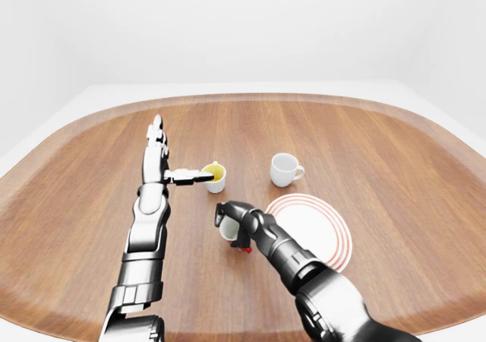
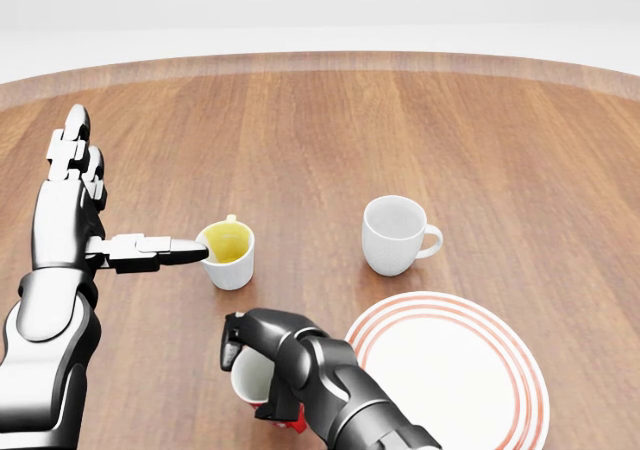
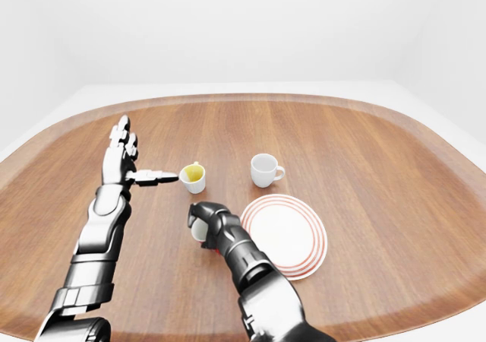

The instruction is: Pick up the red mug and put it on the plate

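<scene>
In the head view, the plate (image 2: 450, 375) lies lower right on the counter (image 2: 320, 130). One mug (image 2: 395, 233) stands above it, another (image 2: 229, 253) left of centre. A third mug (image 2: 256, 382) sits bottom centre, left of the plate.

A broad wooden surface (image 1: 364, 129) with rounded corners and a paler rim fills the views. Plain white walls (image 1: 243, 23) and pale floor (image 3: 91, 95) surround it under soft, even light.

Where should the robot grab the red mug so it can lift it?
Probably round the body, from above, much as the right hand wraps the red mug now. It stands upright with its mouth up; a red bit, maybe the handle, peeks out low by the wrist, too hidden to hook. The plate sits beside it.
</scene>
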